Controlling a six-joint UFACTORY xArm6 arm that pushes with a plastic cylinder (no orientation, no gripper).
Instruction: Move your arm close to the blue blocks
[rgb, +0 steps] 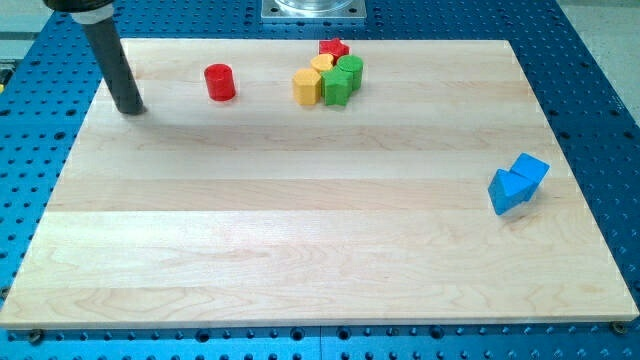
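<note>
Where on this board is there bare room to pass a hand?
The whole middle and the view's bottom are bare, between my tip and the blue blocks. It is crowded at the view's top: the red cylinder and the yellow-green-red cluster.

my tip (131, 108) top-left | blue blocks (517, 183) far right, well apart

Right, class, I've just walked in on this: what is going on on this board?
A robot arm's rod is meant to get near the blue blocks. My tip rests at the board's top left corner, touching nothing; the nearest block is the red cylinder on its right. A cluster of yellow, green and red blocks sits at the top middle. The two blue blocks touch each other far off, by the view's right edge.
</note>
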